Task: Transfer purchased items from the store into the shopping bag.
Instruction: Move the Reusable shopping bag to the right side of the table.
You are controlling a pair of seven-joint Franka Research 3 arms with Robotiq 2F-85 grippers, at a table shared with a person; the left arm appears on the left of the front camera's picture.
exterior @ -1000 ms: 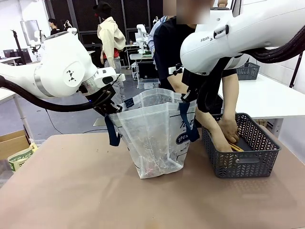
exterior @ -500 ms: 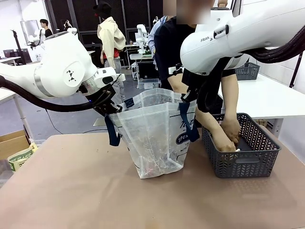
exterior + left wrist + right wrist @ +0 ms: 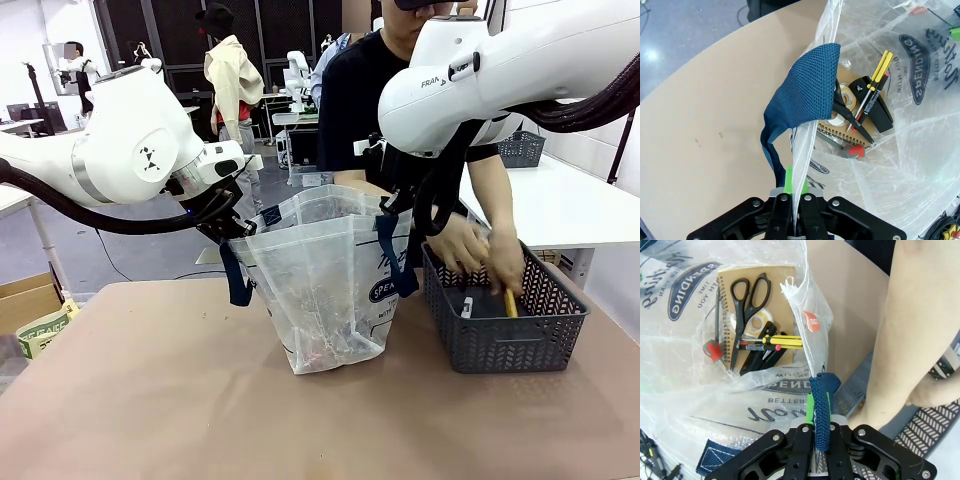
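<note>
Two grippers hold the shopping bag (image 3: 325, 290) open: left gripper (image 3: 796, 187) pinched shut on its clear rim, right gripper (image 3: 819, 410) clamped on a navy strap (image 3: 822, 385). The store (image 3: 500, 350) stands just outside your right fingers. The person's hands (image 3: 465, 245), buried in it half a second ago, now lift a yellow item (image 3: 510, 302). Expect a drop between your fingers.

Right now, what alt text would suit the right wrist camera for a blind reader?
The right gripper pinches the navy strap at the rim of the clear shopping bag. Inside lie scissors, a spiral notebook and yellow-handled tools; a person's arm reaches toward the grey basket.
</note>
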